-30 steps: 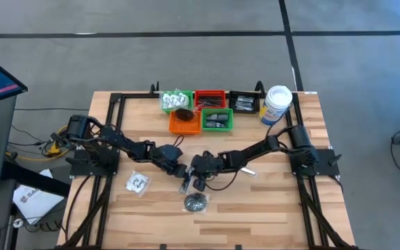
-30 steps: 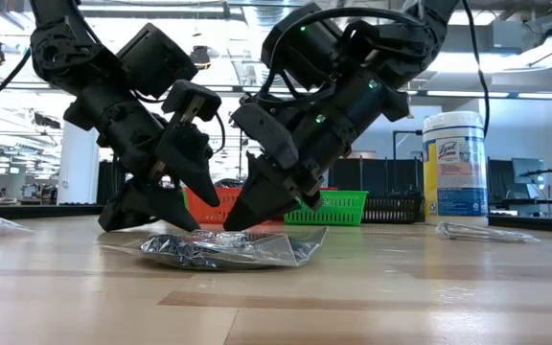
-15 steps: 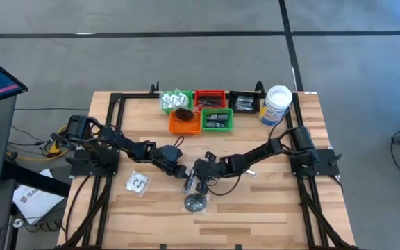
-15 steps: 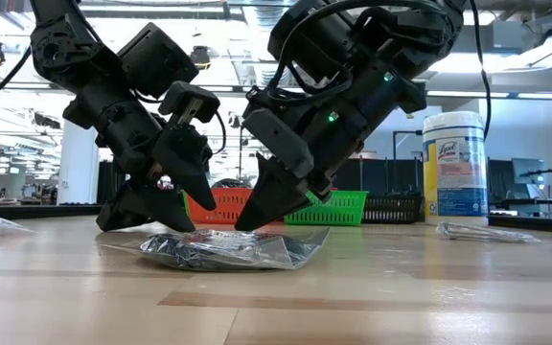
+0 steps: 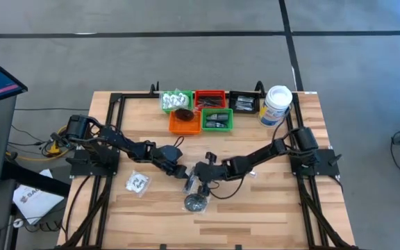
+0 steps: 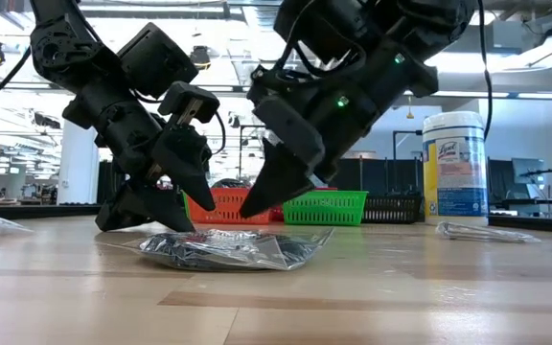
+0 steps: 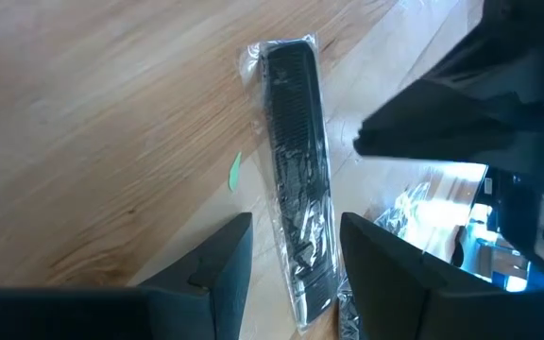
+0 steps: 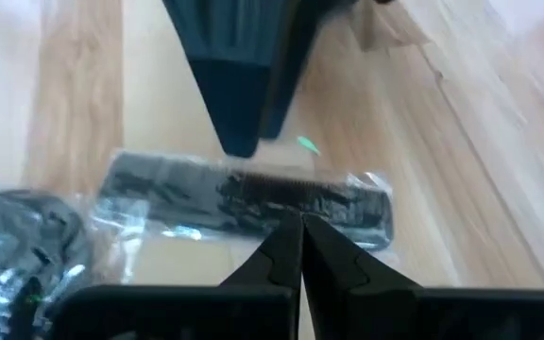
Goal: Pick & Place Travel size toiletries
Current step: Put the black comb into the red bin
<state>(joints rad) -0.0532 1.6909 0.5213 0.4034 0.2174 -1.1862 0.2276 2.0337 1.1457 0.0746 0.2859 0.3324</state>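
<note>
High view, looking straight down on a wooden table (image 5: 269, 208) with two dark arms reaching toward its middle. The left gripper (image 5: 180, 171) and the right gripper (image 5: 198, 182) meet close together near the table's centre, over a black comb in a clear wrapper (image 5: 187, 184). The comb lies flat on the wood between them. In the left wrist view the comb (image 7: 298, 208) runs lengthwise between that arm's two fingers (image 7: 217, 266), which are spread apart on either side of its near end, not touching it. In the right wrist view the right arm's fingers (image 8: 274, 257) are pressed together into a point just above the comb (image 8: 253, 205), and the left arm's dark finger hangs over the comb's far side.

Just in front of the comb, toward the table's near edge, lies a clear bag with dark round contents (image 5: 196, 203); the low view shows this bag (image 6: 228, 249) crumpled flat on the table below both grippers. A clear packet with white contents (image 5: 138, 182) lies apart on the left. At the far edge stand a cluster of small trays: green (image 5: 165, 97), red (image 5: 209, 93), black (image 5: 244, 95), orange (image 5: 184, 127) and a second green one (image 5: 217, 126), with a white wipes canister (image 5: 276, 104) beside them
</note>
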